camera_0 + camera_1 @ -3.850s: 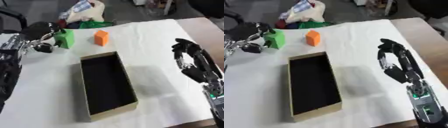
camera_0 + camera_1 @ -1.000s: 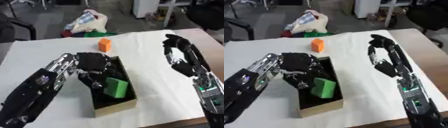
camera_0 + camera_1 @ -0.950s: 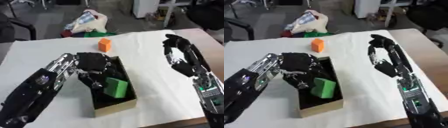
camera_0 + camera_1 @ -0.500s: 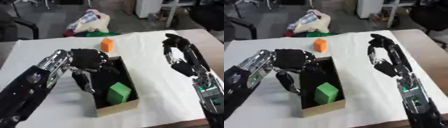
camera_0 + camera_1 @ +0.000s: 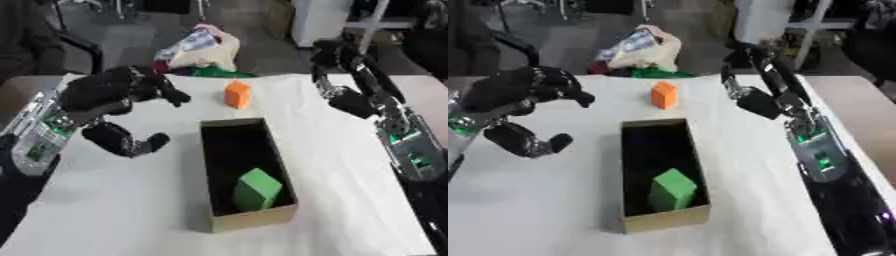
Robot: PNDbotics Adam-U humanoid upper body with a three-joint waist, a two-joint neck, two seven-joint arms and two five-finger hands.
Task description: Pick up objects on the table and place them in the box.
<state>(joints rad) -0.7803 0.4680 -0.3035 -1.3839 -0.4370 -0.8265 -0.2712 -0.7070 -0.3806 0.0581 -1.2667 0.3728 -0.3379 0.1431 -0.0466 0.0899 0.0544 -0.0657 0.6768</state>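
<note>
While green block [image 5: 257, 188] sits in box [image 5: 282, 165], left hand [image 5: 109, 97] hovers at 9 o'clock, fingers relaxed, empty. Right hand [image 5: 343, 80] at 1 o'clock, fingers bent. Orange block [image 5: 236, 94] at 12.

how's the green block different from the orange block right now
The green block lies tilted inside the box, near its front end; the orange block stands upright on the table beyond the box's far end. The green block looks the larger of the two. Both are plain single-colour blocks, and neither hand touches them.
</note>
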